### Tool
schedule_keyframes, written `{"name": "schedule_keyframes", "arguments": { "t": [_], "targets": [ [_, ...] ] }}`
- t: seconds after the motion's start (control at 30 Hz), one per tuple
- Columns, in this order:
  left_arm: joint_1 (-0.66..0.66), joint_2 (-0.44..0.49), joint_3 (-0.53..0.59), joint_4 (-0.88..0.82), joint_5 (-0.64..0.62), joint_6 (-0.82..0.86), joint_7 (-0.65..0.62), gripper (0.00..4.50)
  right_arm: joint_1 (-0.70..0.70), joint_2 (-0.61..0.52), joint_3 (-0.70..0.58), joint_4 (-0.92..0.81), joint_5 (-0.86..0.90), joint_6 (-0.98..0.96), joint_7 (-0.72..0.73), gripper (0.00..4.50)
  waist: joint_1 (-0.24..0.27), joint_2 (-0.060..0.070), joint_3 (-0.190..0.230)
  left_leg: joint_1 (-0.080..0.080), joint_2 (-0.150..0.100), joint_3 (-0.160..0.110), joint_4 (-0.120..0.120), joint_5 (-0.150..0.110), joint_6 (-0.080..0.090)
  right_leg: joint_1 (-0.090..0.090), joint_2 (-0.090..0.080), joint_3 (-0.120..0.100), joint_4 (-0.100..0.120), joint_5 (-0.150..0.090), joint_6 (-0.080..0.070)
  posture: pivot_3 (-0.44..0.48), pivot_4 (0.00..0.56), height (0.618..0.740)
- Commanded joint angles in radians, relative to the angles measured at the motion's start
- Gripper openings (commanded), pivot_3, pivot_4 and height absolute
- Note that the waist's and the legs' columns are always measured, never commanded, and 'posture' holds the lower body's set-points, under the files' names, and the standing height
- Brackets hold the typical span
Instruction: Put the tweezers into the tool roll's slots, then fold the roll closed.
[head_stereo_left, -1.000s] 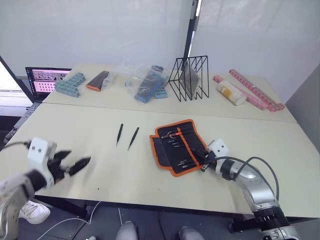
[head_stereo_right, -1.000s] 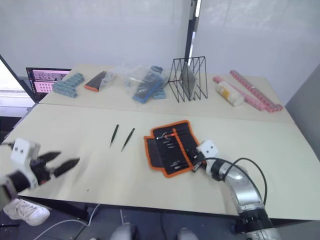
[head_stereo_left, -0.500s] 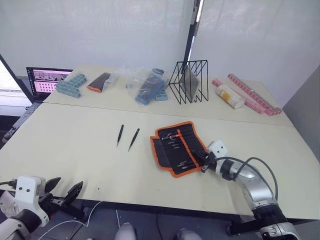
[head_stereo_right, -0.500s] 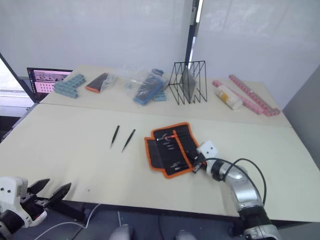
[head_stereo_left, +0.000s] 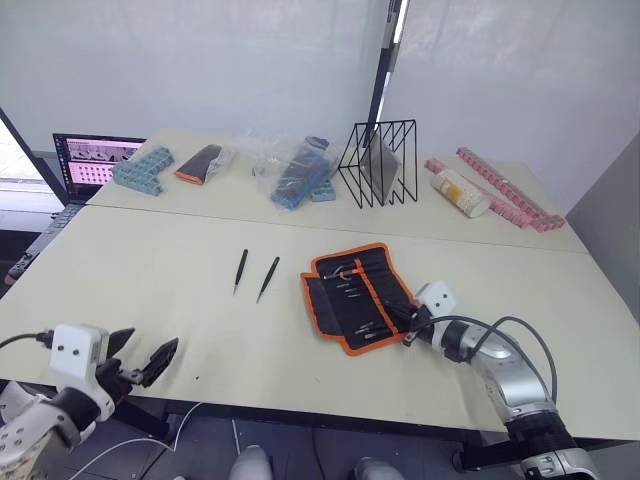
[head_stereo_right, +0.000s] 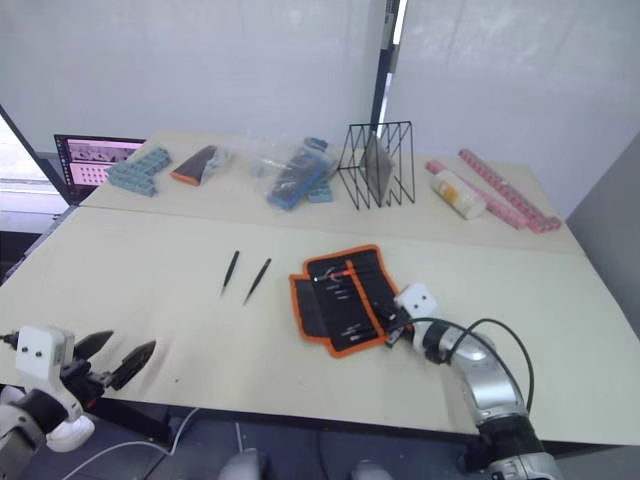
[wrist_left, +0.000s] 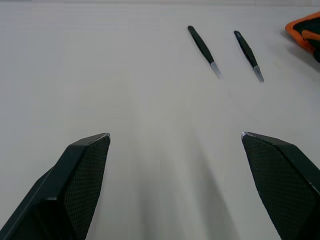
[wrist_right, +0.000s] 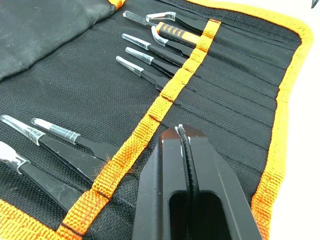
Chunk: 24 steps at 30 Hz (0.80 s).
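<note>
Left gripper (head_stereo_left: 143, 357) spread wide, empty, at the table's (head_stereo_left: 150, 290) near left edge. Two tweezers (head_stereo_left: 240, 269) lie mid-table, apart from the tool roll (head_stereo_left: 357, 295), open. Right gripper (wrist_right: 184, 136) pressed together, empty, over the slots (wrist_right: 235, 107) near its right edge.

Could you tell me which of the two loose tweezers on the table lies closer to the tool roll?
The right-hand tweezers of the pair; it lies between the other tweezers and the open tool roll, apart from both.
</note>
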Motion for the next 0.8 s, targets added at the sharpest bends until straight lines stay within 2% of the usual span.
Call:
{"name": "schedule_keyframes", "arguments": {
  "t": [0.03, 0.2, 0.4, 0.7, 0.73, 0.8],
  "targets": [
    [-0.100, 0.034, -0.085, 0.002, 0.025, 0.083, 0.082, 4.47, 0.055, -0.006, 0.000, 0.018, -0.027, 0.033, -0.019, 0.00, 0.006, 0.000, 0.000, 0.000, 0.000, 0.000, 0.000, 0.000, 0.000, 0.000, 0.000, 0.000, 0.000, 0.000, 0.000, 0.000, 0.150, 0.713],
    [-0.304, 0.014, -0.198, 0.054, 0.029, 0.171, 0.177, 4.47, 0.088, 0.007, -0.011, -0.036, -0.019, 0.053, -0.051, 0.00, 0.007, -0.001, -0.001, 0.000, 0.000, 0.000, 0.000, 0.000, 0.000, 0.001, 0.000, 0.000, 0.000, 0.000, 0.001, 0.000, 0.150, 0.713],
    [-0.540, -0.058, -0.349, 0.229, 0.138, 0.181, 0.317, 4.47, 0.106, 0.018, -0.021, -0.073, -0.011, 0.074, -0.078, 0.00, 0.007, 0.001, 0.000, -0.002, -0.001, -0.001, -0.001, 0.000, 0.000, 0.003, 0.001, 0.001, 0.001, 0.000, 0.001, 0.000, 0.150, 0.713],
    [-0.660, -0.121, -0.454, 0.446, 0.241, 0.148, 0.368, 4.47, 0.095, 0.040, -0.021, -0.095, -0.014, 0.089, -0.104, 0.00, 0.007, 0.001, 0.000, -0.004, -0.001, -0.001, -0.001, 0.000, 0.000, 0.002, 0.002, 0.001, 0.001, 0.000, 0.002, 0.000, 0.150, 0.713],
    [-0.669, -0.126, -0.454, 0.471, 0.246, 0.136, 0.369, 3.94, 0.093, 0.042, -0.021, -0.096, -0.014, 0.090, -0.106, 0.00, 0.007, 0.002, 0.000, -0.003, -0.001, -0.001, -0.001, 0.000, 0.000, 0.002, 0.002, 0.000, 0.001, 0.000, 0.002, 0.000, 0.150, 0.713],
    [-0.688, -0.131, -0.465, 0.518, 0.265, 0.103, 0.367, 3.45, 0.092, 0.044, -0.020, -0.098, -0.014, 0.091, -0.108, 0.00, 0.007, 0.003, 0.000, -0.003, -0.001, -0.001, 0.000, 0.001, 0.000, 0.002, 0.002, 0.000, 0.001, 0.000, 0.002, 0.000, 0.150, 0.713]
  ]
}}
